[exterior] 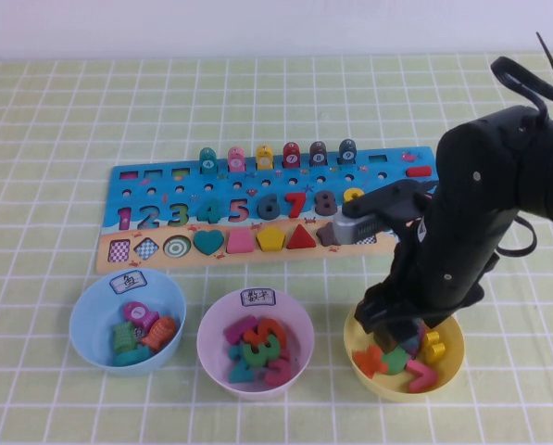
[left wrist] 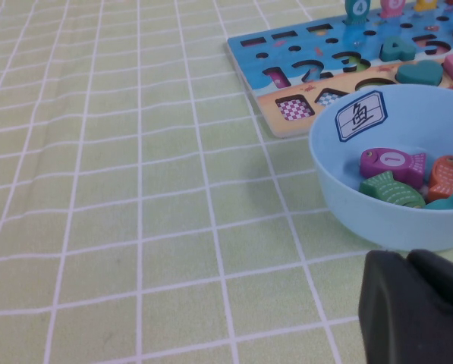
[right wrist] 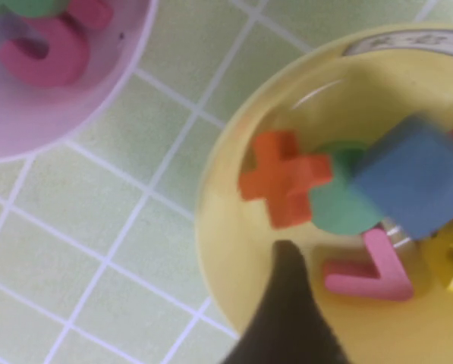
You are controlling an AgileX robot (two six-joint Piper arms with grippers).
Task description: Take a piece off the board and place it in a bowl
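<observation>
The slate-blue square piece [right wrist: 416, 186] shows blurred in the right wrist view, inside the pale yellow bowl [right wrist: 218, 227], over a green piece and beside an orange cross. It touches no finger. My right gripper [exterior: 401, 334] hangs just above the yellow bowl [exterior: 454, 357], open; one dark finger [right wrist: 287, 303] shows over the bowl's wall. In the high view the arm hides the piece. The board [exterior: 257, 181] lies beyond the bowls. My left gripper [left wrist: 412, 303] is shut and empty, low over the table next to the light blue bowl.
The light blue bowl [exterior: 89, 306] with fish pieces stands at the left and also shows in the left wrist view [left wrist: 340, 189]. The pink-lilac bowl [exterior: 211, 324] with number pieces is in the middle. The board's near corner [left wrist: 264, 114] lies behind the blue bowl.
</observation>
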